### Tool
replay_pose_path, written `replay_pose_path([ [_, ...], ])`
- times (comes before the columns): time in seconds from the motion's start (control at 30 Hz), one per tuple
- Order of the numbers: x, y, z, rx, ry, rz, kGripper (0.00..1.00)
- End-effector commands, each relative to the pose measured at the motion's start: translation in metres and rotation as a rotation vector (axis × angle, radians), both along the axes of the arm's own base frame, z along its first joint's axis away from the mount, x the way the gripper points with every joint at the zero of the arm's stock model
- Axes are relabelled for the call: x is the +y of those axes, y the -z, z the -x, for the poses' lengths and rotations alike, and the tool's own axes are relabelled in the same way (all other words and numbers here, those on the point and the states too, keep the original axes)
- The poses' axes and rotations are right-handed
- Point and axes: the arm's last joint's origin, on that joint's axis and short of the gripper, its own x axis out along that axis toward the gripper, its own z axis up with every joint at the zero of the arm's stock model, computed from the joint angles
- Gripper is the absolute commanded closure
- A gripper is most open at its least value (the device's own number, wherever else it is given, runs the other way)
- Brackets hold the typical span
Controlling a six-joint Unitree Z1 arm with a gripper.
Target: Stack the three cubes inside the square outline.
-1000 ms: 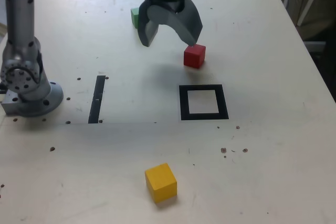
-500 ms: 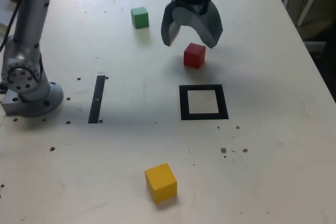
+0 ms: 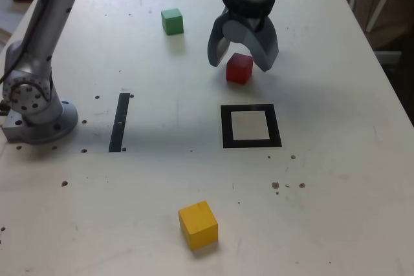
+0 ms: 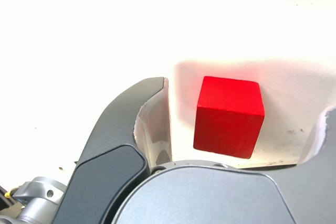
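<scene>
The red cube rests on the table just behind the black square outline. My gripper hangs over it, open, one finger on each side and neither touching. The wrist view shows the red cube lying between the two fingers with a gap on both sides. The green cube sits at the back, toward the exterior view's left. The yellow cube lies near the front edge. Nothing stands inside the outline.
A narrow black strip lies to the exterior view's left of the outline. The arm's grey base stands at the left edge. Small dark specks dot the white table.
The gripper has travelled toward the exterior view's right from near the green cube and come down around the red cube. Its jaws have narrowed slightly. The cubes have not moved.
</scene>
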Motion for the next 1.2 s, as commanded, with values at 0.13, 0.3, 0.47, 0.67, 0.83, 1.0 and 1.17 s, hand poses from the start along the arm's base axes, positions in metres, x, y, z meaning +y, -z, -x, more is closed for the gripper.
replay_pose_path([
  [0.13, 0.002, 0.008, -0.006, 0.011, 0.002, 0.013, 0.20],
  [0.3, 0.003, 0.012, -0.008, 0.017, 0.000, 0.018, 0.34],
  [0.47, 0.003, 0.014, -0.009, 0.019, -0.003, 0.017, 0.49],
  [0.67, 0.003, 0.014, -0.008, 0.021, -0.004, 0.014, 0.70],
  [0.83, 0.002, 0.014, -0.008, 0.024, -0.004, 0.016, 0.74],
  [1.0, 0.001, 0.014, -0.008, 0.024, 0.000, 0.020, 0.76],
  [1.17, -0.005, 0.007, -0.006, 0.004, 0.003, 0.022, 0.76],
])
